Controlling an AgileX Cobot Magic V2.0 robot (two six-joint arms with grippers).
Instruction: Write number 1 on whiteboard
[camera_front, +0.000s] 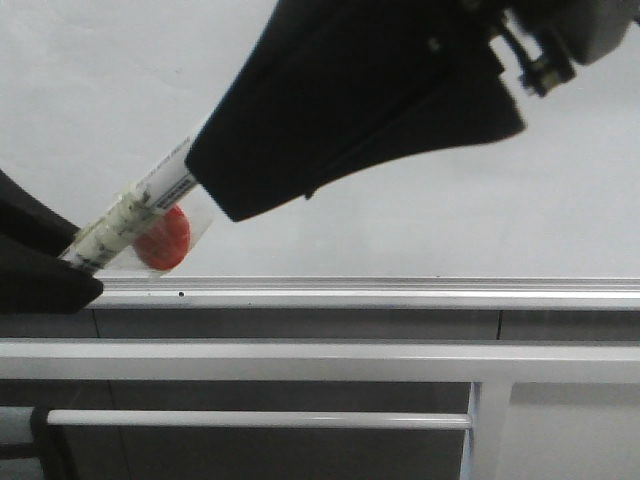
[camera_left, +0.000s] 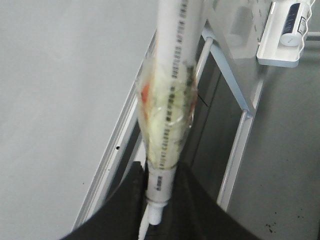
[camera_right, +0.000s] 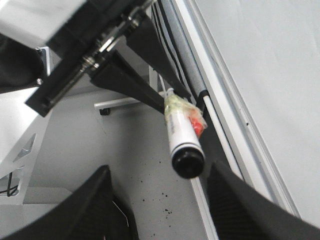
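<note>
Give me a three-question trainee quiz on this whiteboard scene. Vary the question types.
1. True or false: the left gripper holds the marker.
2. The cap of the marker is: A) black B) blue C) green.
3. Is any stroke visible on the whiteboard?

Key: 1 true. 2 A. 3 None visible; the right gripper is open around the cap end.

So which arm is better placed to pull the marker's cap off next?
Probably right: its open gripper faces the capped end of the marker, which the left gripper already holds.
</note>
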